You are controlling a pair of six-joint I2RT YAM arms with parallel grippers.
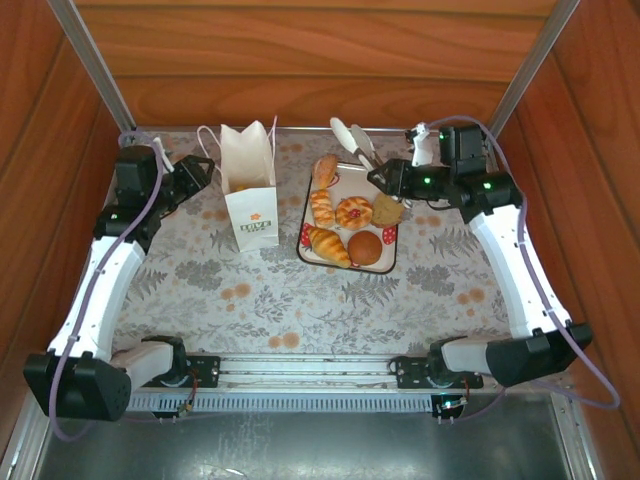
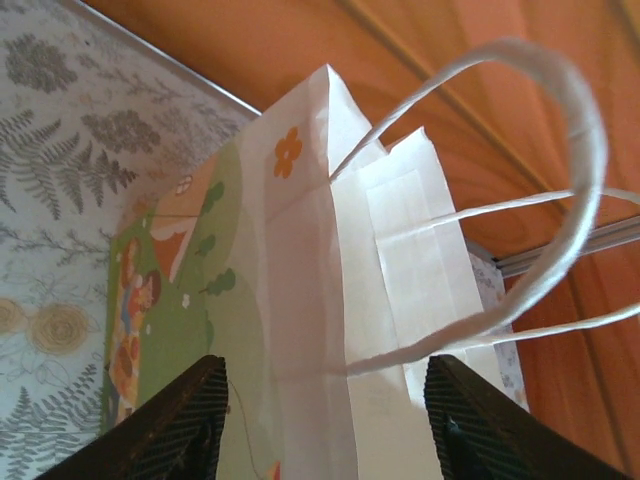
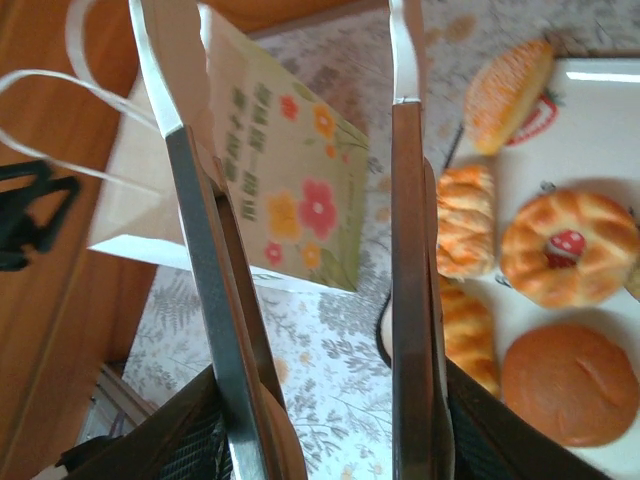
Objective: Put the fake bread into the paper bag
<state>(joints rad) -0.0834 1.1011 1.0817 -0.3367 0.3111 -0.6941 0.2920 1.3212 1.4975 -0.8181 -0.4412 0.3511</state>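
The fake bread point(image 1: 345, 215) lies on a white strawberry-print tray point(image 1: 345, 187): a croissant point(image 1: 328, 245), a round bun point(image 1: 365, 249), a glazed ring point(image 1: 353, 212) and an oblong roll point(image 1: 325, 170). Left of it the paper bag point(image 1: 250, 190) stands upright. My left gripper point(image 1: 200, 172) is at the bag's left side. In the left wrist view it point(image 2: 325, 375) is open, with the bag's edge point(image 2: 330, 300) and a loop handle between its fingers, untouched. My right gripper point(image 1: 385, 180) is part open around metal tongs point(image 1: 350, 138) over the tray's far right. The tong arms point(image 3: 405, 250) point toward the bag point(image 3: 270, 170).
Wooden walls close in the table on the left, back and right. The floral tablecloth point(image 1: 300, 300) spreads in front of the bag and tray. Both arm bases sit on the rail at the near edge.
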